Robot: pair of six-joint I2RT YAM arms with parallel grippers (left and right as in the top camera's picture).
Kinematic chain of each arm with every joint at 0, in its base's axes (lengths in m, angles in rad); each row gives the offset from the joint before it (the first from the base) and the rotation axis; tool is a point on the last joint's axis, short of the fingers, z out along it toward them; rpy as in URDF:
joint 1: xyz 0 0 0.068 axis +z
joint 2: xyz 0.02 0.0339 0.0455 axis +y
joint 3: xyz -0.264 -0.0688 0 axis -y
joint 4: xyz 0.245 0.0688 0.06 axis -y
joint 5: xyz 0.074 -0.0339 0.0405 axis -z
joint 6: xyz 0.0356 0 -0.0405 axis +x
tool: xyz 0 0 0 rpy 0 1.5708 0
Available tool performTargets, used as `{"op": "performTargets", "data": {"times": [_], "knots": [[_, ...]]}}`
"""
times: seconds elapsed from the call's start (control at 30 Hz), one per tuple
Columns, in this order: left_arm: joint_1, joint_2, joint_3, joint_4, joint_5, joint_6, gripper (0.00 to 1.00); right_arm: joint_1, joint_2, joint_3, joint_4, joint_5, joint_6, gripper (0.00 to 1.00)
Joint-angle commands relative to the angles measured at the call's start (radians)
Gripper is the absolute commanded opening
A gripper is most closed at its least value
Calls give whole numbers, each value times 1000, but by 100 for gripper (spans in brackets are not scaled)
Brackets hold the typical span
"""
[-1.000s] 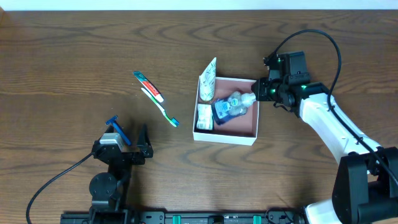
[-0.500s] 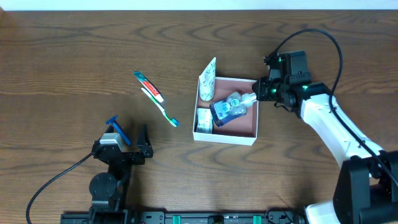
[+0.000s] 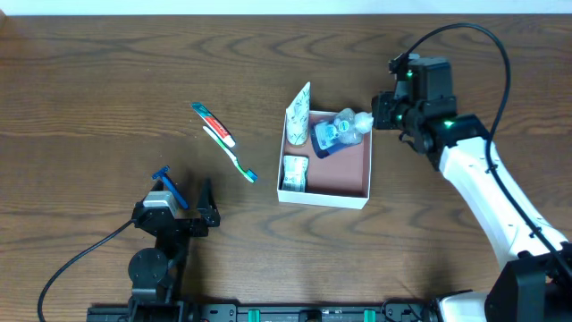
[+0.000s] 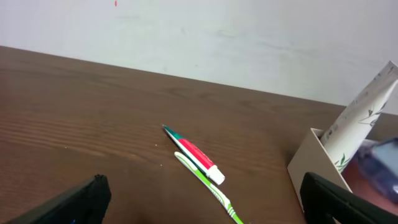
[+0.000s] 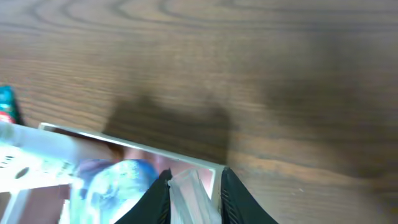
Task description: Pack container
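Note:
The container is a white square box with a pinkish floor at the table's middle. In it stand a white tube at the back left, a small white packet at the front left and a clear blue bottle at the back. My right gripper is shut on the bottle's clear cap over the container's back right corner. My left gripper is open and empty at the front left. A green toothbrush and a red toothpaste tube lie left of the container.
A blue razor lies beside my left gripper. The left wrist view shows the toothbrush, the toothpaste, the container's corner and the white tube. A black cable trails from the left arm.
My right gripper moved toward the back with the bottle. The bottle went from lying across the container's middle to the back edge, nearer the right corner. The left arm has not moved.

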Motion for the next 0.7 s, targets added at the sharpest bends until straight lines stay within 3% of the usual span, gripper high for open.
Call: {"op": "performTargets", "data": {"times": [0.0,0.23,0.47,0.6,0.67], "knots": [[-2,0,-16,-36,11,17,98,70,-32,33,2,155,17,23],[-2,0,-16,-36,11,17,98,212,-32,35,4,369,17,24],[-2,0,-16,-36,11,17,98,252,-32,60,-6,419,17,24],[-2,0,-16,-36,11,17,98,245,-32,62,-38,418,43,29],[-2,0,-16,-36,11,17,98,230,-32,62,-64,416,79,36]]}}
